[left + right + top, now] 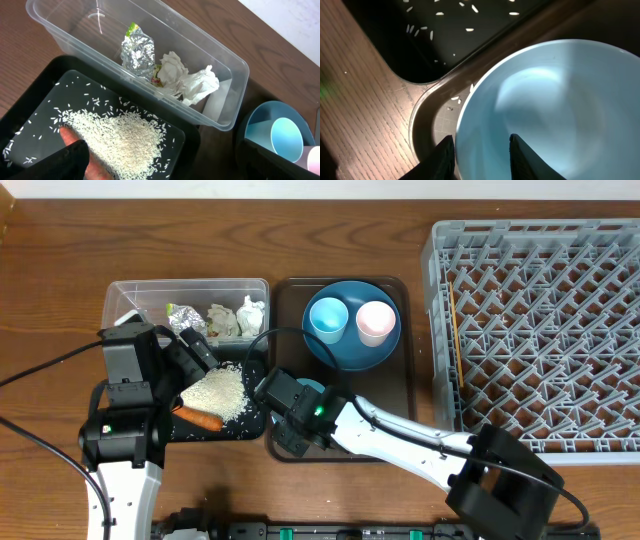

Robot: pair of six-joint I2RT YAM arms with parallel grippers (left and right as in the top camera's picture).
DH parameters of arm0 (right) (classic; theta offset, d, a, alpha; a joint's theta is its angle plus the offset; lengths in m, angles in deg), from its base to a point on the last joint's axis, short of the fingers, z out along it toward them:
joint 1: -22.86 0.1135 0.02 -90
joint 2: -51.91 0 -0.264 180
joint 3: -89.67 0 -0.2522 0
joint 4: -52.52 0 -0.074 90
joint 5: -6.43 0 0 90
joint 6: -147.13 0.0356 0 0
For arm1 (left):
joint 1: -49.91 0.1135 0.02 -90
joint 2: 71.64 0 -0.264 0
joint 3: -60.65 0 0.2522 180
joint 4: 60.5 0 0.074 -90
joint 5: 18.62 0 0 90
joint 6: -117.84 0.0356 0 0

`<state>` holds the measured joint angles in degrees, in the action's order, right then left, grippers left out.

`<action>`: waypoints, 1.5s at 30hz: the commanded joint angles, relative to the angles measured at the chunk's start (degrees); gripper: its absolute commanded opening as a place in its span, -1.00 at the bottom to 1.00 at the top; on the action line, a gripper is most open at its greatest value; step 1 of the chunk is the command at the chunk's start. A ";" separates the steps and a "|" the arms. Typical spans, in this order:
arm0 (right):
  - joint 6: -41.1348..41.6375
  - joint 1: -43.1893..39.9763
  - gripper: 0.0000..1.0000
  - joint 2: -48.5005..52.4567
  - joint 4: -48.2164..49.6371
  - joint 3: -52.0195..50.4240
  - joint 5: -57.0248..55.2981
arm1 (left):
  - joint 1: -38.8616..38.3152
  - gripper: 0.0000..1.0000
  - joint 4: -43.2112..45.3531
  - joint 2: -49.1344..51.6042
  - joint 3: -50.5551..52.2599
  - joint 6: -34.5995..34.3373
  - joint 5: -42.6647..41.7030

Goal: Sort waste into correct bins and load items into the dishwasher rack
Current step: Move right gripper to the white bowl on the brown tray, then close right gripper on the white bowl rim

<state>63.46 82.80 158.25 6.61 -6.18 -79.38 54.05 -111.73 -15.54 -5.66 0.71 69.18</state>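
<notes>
- Rice (125, 140) is lying heaped in the black tray (35, 105).
- Left gripper (197, 370) is hovering over that tray, jaws spread wide.
- Right gripper (482, 155) is straddling the light blue bowl (560, 100) rim beside the tray; I cannot tell whether it is clamping.

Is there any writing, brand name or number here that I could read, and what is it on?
No text can be read anywhere.
The crumpled foil wrapper in the clear tub has a green and yellow printed corner, but any lettering is too small and creased to read.
</notes>
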 commanded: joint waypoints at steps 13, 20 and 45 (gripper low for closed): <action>0.44 2.75 -0.76 0.13 -2.64 0.83 -1.20 | 0.31 0.91 -0.02 0.02 -1.05 0.52 0.31; 0.44 2.75 -0.84 0.13 -2.64 0.83 -1.22 | 0.28 0.91 -0.02 0.02 -1.05 0.52 0.31; 0.20 2.75 -0.53 0.13 -4.83 0.83 -1.22 | 0.28 0.91 -0.02 0.02 -1.05 0.52 0.31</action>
<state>63.85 85.29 158.25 2.13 -6.18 -80.41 54.05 -111.73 -15.52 -5.66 0.71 69.18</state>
